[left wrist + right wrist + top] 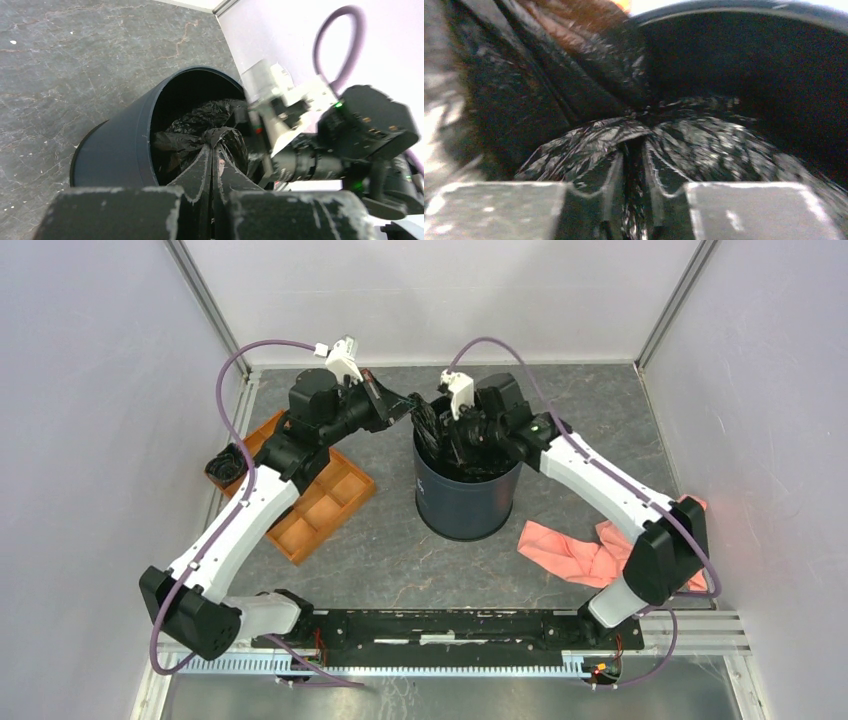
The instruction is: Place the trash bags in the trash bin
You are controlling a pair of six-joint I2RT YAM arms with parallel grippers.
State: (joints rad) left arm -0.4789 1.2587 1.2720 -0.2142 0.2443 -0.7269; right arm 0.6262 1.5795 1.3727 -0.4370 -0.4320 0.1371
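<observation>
The navy trash bin (465,502) stands mid-table. A black trash bag (432,425) hangs over its far rim and partly inside. My left gripper (408,406) is at the bin's far-left rim, shut on a bunched knot of the bag (220,134); the bin (122,145) lies below it in the left wrist view. My right gripper (455,440) reaches down into the bin's mouth and is slightly open at a fold of the same black film (634,150), with the bin's dark wall (744,60) behind. A second black wad (226,464) lies at the far left by the tray.
An orange compartment tray (322,502) lies left of the bin, under the left arm. A pink cloth (585,552) lies right of the bin, by the right arm. Enclosure walls stand close on three sides.
</observation>
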